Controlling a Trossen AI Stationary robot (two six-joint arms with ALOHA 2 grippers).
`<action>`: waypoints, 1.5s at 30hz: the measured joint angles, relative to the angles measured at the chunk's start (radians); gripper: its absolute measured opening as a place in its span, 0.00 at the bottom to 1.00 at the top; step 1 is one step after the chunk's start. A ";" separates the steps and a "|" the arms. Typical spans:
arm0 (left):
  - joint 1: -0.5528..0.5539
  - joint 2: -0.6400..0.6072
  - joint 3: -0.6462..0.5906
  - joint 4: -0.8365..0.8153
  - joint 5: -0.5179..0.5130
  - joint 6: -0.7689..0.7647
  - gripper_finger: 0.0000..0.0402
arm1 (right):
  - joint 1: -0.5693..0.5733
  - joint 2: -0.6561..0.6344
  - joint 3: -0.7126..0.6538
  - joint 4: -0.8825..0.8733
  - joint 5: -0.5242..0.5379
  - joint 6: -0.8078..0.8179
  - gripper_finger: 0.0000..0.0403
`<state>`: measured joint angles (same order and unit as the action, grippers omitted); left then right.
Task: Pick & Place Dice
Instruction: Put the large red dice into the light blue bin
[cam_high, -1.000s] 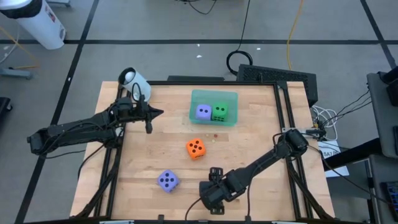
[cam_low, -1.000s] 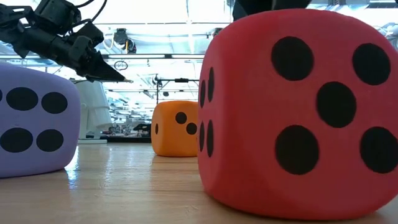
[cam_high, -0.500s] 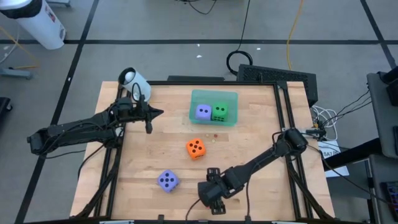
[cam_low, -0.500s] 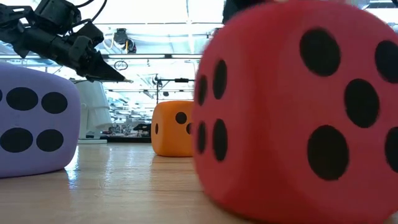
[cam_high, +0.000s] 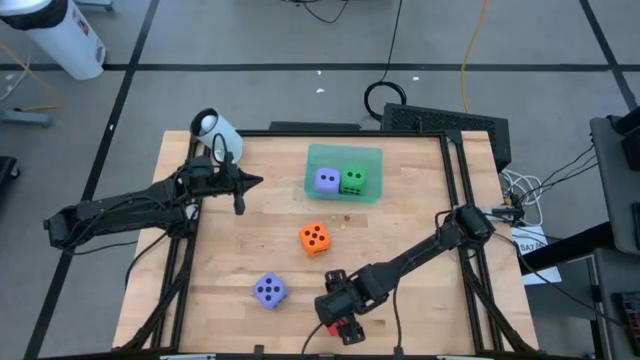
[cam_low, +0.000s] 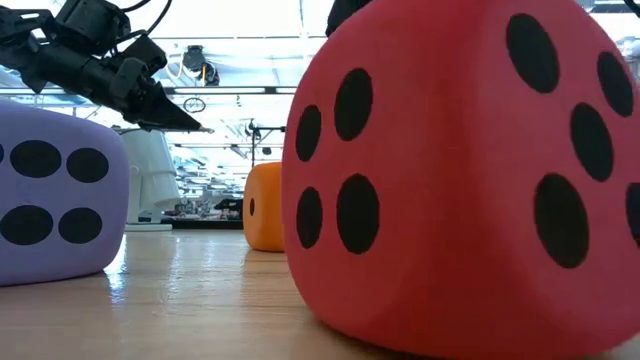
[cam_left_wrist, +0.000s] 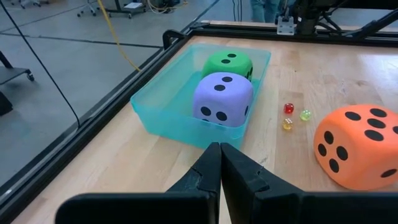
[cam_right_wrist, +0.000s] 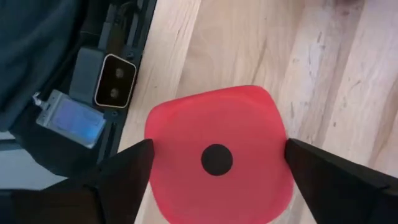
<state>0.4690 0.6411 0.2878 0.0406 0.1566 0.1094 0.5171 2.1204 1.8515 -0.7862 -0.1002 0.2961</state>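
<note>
A: Where's the red die (cam_right_wrist: 216, 160)?
B: Between the right gripper (cam_high: 340, 312) jaws, one finger on each side; they stand wide, and whether they touch it I cannot tell.
A: The arm?
B: Stretched low across the desk (cam_high: 420, 230) near edge. Farther off, the left gripper (cam_left_wrist: 220, 163) jaws are together, pointing at the tray (cam_left_wrist: 163, 99).
</note>
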 joint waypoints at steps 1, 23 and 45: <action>0.000 0.000 0.000 0.000 0.000 -0.002 0.05 | 0.005 0.000 0.000 -0.004 0.010 -0.018 0.91; 0.000 0.000 0.000 -0.001 0.000 -0.003 0.05 | -0.024 -0.007 -0.006 -0.072 0.284 -0.009 0.97; 0.000 0.000 0.000 0.000 0.000 0.009 0.05 | -0.090 -0.074 -0.008 -0.064 0.255 -0.174 0.97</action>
<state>0.4686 0.6412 0.2878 0.0406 0.1565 0.1188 0.4274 2.0460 1.8435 -0.8506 0.1552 0.1221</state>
